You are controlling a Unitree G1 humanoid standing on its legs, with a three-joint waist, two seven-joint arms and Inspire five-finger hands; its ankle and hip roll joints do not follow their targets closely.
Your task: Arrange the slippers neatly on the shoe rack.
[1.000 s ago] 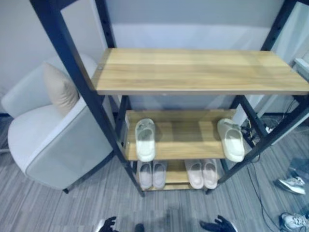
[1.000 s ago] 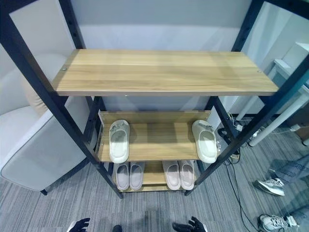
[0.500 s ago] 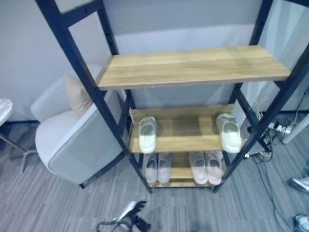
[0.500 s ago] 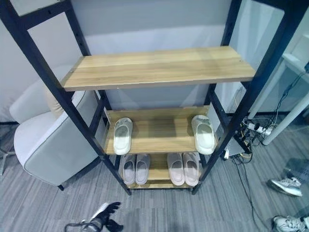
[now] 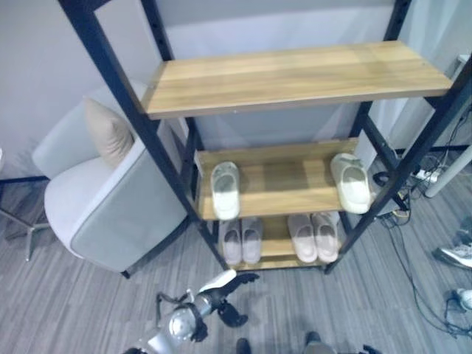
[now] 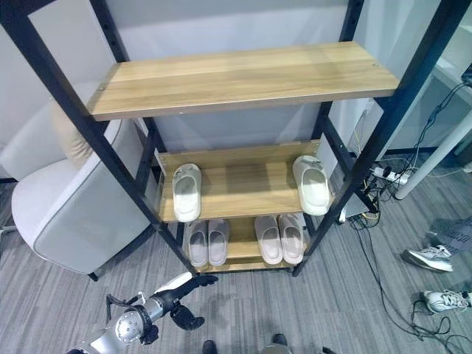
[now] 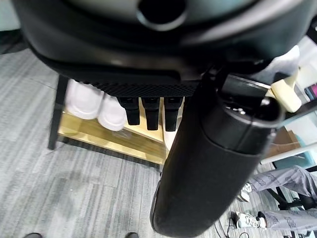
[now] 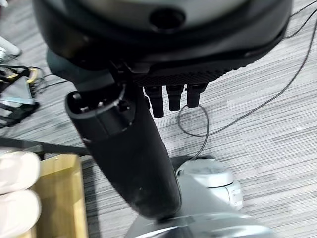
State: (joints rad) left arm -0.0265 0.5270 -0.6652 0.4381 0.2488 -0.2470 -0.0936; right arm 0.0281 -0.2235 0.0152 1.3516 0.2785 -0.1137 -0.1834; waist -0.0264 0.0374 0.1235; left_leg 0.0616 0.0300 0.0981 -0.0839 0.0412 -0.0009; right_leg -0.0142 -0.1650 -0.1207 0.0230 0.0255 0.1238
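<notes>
- Closest in, the left hand (image 6: 181, 289) hangs low over the grey striped floor (image 6: 310, 310), in front of the rack's left front leg; its fingers are stretched out, relaxed, with nothing held.
- The left wrist view agrees: straight fingers (image 7: 148, 106) in a row beside the thumb, the lowest shelf and pale slippers showing past them.
- The right hand (image 8: 143, 148) shows in its own wrist view, over the floor, thumb out and short straight fingers (image 8: 174, 96) beside it, empty; a corner of the lowest shelf lies off to one side.
- Next, the shoe rack (image 6: 243, 74), black frame with wooden shelves.
- On the lowest shelf (image 6: 240, 251) stand two pairs side by side: the left pinkish pair (image 6: 206, 242) and the right pinkish pair (image 6: 279, 238), each pair's two slippers touching or nearly so.
- On the middle shelf (image 6: 243, 192) there are two white slippers, well apart: the left white slipper (image 6: 186, 192) at the left end and the right white slipper (image 6: 312, 184) at the right end, its front overhanging the shelf edge.
- The top shelf (image 6: 243, 77) is bare wood.
- To the rack's left, a pale armchair (image 5: 110, 214) with a beige cushion (image 5: 107, 133) sits just beside the frame.
- Far right on the floor, a person's sneakers (image 6: 431, 258) show, with a white table leg (image 6: 431, 155) to the right of the rack and a grey wall (image 6: 221, 29) beyond it all.
</notes>
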